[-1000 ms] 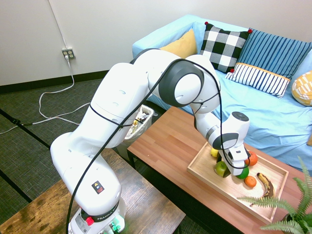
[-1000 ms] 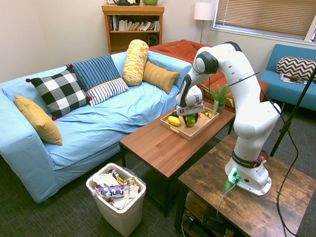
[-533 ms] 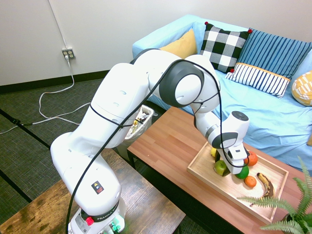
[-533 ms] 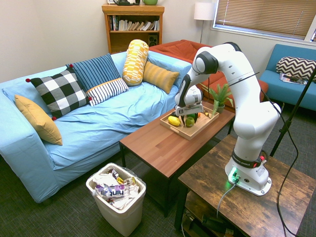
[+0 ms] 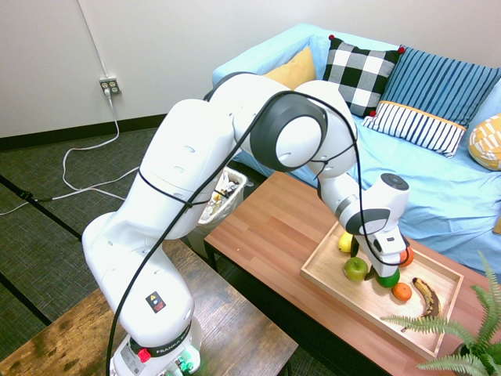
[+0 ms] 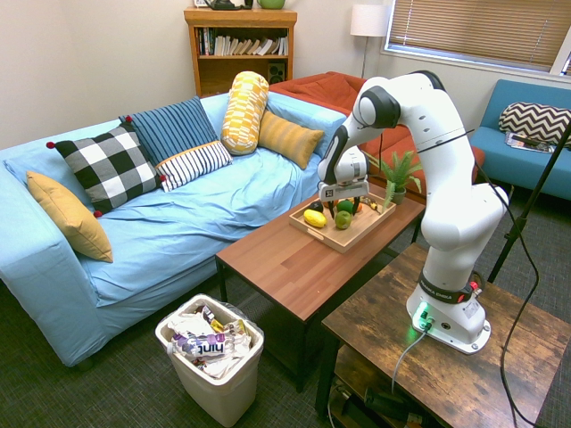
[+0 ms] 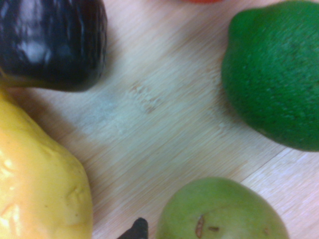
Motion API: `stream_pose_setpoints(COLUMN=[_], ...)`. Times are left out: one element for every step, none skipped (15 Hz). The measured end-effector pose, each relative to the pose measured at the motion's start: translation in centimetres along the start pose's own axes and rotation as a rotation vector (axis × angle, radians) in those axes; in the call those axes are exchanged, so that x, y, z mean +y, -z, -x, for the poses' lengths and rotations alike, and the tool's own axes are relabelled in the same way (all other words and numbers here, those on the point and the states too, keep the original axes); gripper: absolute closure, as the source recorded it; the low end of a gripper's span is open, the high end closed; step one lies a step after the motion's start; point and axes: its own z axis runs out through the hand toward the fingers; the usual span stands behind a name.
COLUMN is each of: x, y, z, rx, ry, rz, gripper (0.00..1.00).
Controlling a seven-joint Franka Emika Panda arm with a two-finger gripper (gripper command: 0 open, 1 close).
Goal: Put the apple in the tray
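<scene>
Wrist view shows the apple (image 7: 219,211) resting in the tray (image 7: 149,114) just below the wide-open gripper (image 5: 374,268), firm, smooth, light, best pinched across its round middle

Tool (image 5: 368,265) fingers behind the wrist

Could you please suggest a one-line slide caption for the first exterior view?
Apple resting in the wooden tray among other fruit, the gripper open above it.

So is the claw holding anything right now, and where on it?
Nothing is held. The claw hangs open just above the apple, which sits free in the tray.
</scene>
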Motion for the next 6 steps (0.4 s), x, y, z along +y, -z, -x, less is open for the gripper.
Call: stream_pose_setpoints(x=[0.2,0.6,1.1,1.7,2.3,3.0], y=[1.4,2.9,4.5,6.0,7.6,9.1], z=[-0.3,-0.6,-0.8,-1.1,-1.3,-1.4], rx=[0.001,0.001,0.004,0.010,0.014,0.016], ry=[0.000,-0.001,-0.002,0.001,0.004,0.008], rz=[-0.012,-0.024,-0.035,-0.045,-0.052,-0.058], gripper=[0.00,0.00,0.00,0.00,0.00,0.00])
